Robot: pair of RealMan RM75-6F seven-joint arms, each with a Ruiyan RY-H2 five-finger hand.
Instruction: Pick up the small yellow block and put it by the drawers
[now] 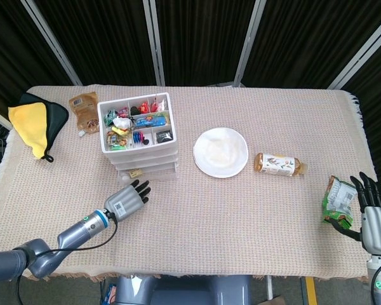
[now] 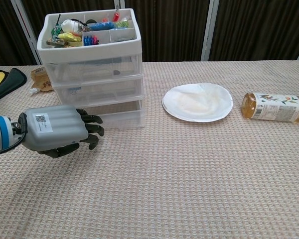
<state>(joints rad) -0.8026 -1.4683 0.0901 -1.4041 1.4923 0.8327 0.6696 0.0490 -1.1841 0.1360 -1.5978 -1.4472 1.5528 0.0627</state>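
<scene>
Just ahead of the left hand, at the foot of the drawers, lies the small yellow block. I cannot tell whether it sits inside the clear bottom drawer or on the cloth. The hand holds nothing, its fingers stretched forward and slightly apart, tips close to the drawer front.

In the chest view the hand hides the block. A good pick likely needs the fingers eased around it from above, not pushed into the plastic. The drawers wall off the space ahead. Bare cloth lies open to the hand's right, well short of the plate. The right hand idles, fingers spread and holding nothing, far off beside a snack bag.
</scene>
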